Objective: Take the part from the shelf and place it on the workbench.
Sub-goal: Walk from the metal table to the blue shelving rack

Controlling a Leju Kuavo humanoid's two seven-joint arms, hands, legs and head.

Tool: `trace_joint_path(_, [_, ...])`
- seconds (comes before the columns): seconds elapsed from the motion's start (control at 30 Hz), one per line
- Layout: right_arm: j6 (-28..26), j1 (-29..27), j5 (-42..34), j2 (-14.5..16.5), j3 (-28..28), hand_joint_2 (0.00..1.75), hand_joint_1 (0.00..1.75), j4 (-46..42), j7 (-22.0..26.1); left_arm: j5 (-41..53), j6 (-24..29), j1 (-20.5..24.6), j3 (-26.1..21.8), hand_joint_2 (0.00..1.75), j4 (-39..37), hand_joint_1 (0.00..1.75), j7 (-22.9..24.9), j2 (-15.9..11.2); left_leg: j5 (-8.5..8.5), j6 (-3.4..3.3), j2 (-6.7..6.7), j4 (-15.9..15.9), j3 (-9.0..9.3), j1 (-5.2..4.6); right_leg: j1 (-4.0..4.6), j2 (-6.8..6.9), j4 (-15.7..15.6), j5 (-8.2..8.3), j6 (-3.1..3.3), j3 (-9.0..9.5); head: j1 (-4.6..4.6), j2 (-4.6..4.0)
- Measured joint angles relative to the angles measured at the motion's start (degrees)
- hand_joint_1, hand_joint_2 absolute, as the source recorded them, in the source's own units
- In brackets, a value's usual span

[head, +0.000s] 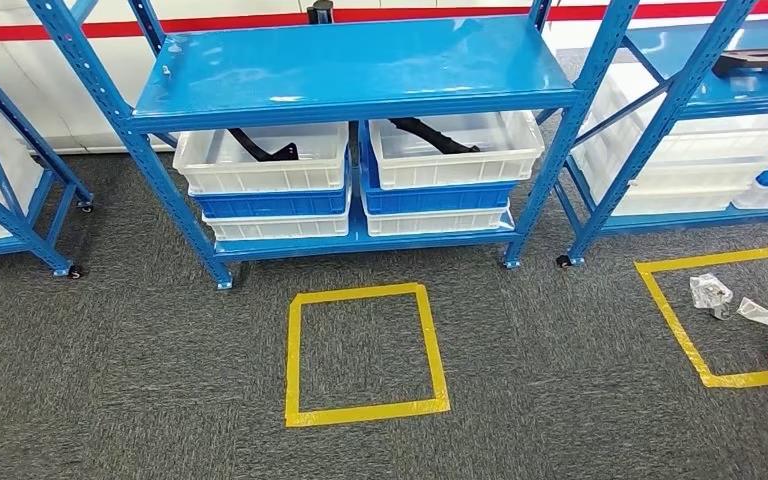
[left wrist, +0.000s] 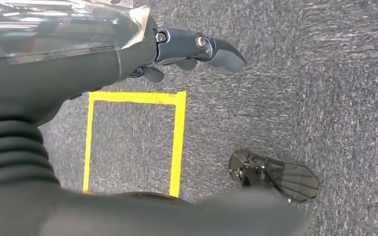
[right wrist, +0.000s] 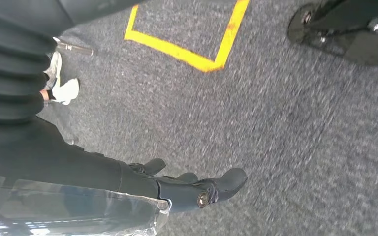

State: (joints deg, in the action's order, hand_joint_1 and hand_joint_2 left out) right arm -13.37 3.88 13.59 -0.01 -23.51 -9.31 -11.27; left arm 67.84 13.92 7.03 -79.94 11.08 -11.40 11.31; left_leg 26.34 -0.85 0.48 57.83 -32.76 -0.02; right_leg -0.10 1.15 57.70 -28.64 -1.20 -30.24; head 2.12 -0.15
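The left robot hand (left wrist: pixel 197 51) and right robot hand (right wrist: pixel 192 187) hang over the floor (head: pixel 540 380). A taped square (head: pixel 365 352) lies on the floor ahead of them. Beyond it stands the shelf (head: pixel 350 70), with two stacks of bins (head: pixel 270 190) side by side on its lower level; a part (head: pixel 270 150) lies in the top left bin, another part (head: pixel 430 135) in the top right.

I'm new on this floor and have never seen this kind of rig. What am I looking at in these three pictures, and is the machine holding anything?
They come from one two-legged robot. The head view looks down at a blue shelf holding white bins, two with a black part inside, and a yellow tape square on the grey carpet. The other two come from cameras at each wrist, pointing at the floor because the arms hang down. The left hand and the right hand each hold nothing; their dark fingers hang over the carpet.
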Motion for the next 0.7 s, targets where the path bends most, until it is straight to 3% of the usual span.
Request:
trace_joint_path(0.2, [1.6, -0.8, -1.3, 0.1, 2.3, 1.75, 0.00, -0.4, 1.1, -5.3, -1.3, -1.4, 6.1, 1.75, 0.5, 0.00, 1.3, -0.8, 0.08, -0.51, -0.08, 0.0, -0.02, -0.65, -0.28, 0.07, -0.4, 0.14, -0.38, -0.03, -0.01, 0.00])
trace_joint_path(0.33, [2.5, -1.8, -2.4, 0.0, 3.9, 0.00, 0.00, -1.0, 2.0, -10.5, -2.3, -2.4, 11.5, 0.00, 1.2, 0.00, 2.0, -1.6, 0.09, -0.68, -0.08, 0.0, -0.07, -0.73, -0.38, 0.07, -0.5, 0.26, -0.57, 0.35, 0.00, 0.00])
trace_joint_path(0.7, [5.3, -4.4, -5.3, 0.0, 8.6, 0.00, 0.00, -3.6, 4.4, -25.5, -5.3, -5.7, 28.6, 0.00, 3.6, 0.00, 4.4, -4.0, 0.11, -0.72, -0.11, 0.0, 0.07, -0.64, -0.38, 0.07, -0.5, 0.17, -0.75, 0.13, 0.01, 0.00])
